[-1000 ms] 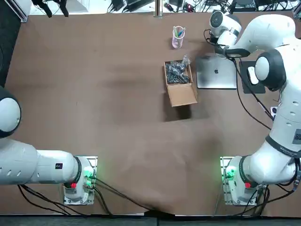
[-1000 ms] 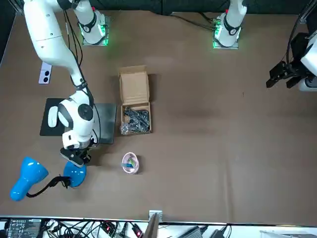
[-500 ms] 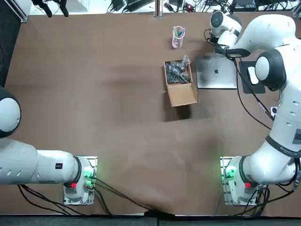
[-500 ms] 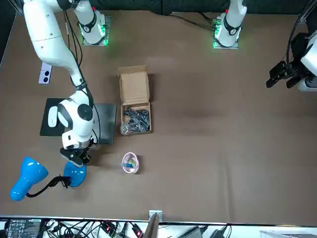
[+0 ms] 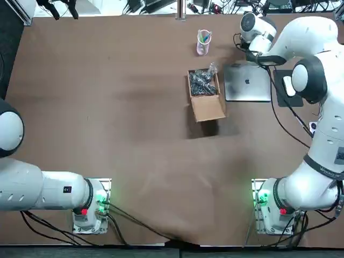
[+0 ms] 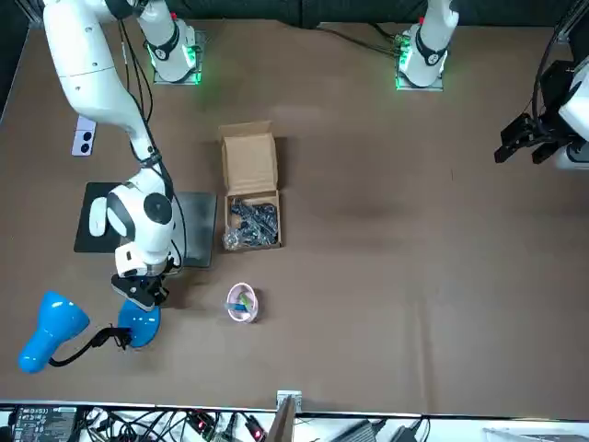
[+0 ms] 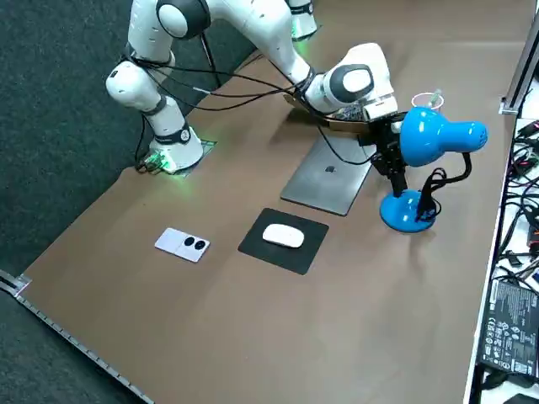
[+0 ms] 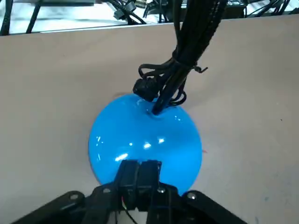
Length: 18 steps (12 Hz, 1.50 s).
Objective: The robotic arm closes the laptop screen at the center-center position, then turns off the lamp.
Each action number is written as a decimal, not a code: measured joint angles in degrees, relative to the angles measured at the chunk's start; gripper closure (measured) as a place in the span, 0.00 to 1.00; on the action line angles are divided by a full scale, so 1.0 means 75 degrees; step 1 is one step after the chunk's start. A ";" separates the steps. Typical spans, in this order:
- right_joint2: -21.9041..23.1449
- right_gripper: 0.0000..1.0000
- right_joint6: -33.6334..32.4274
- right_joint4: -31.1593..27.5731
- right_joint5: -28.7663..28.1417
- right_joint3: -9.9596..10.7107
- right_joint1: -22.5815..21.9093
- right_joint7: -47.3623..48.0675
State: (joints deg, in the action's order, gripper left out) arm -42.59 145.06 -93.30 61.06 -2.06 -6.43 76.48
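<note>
The grey laptop [image 5: 247, 82] lies with its lid shut flat on the table, also seen in the right side view [image 7: 330, 175]. The blue lamp stands beyond it, with its round base [image 6: 138, 324] on the table and its head [image 7: 438, 136] raised on a black neck. My right gripper [image 6: 140, 296] points down over the near edge of that base. In the wrist view its two fingers [image 8: 138, 170] are pressed together, shut, with their tips against the blue base [image 8: 145, 140] in front of the cable knot. Nothing sits between the fingers.
An open cardboard box [image 5: 205, 94] with black parts stands left of the laptop. A pink cup [image 5: 203, 42] with pens is behind it. A white mouse [image 7: 284, 236] on a black pad and a small white device [image 7: 183, 244] lie toward the right table edge.
</note>
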 joint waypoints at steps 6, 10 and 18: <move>-0.0037 0.98 0.0090 0.0000 0.0007 0.0000 0.0056 0.0000; -0.0037 0.98 0.0104 0.0000 0.0007 0.0000 0.0059 0.0001; -0.0038 0.98 0.0245 0.0000 0.0013 0.0000 0.0110 0.0002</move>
State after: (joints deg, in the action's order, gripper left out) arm -42.87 146.89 -93.29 61.15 -2.06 -5.61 76.50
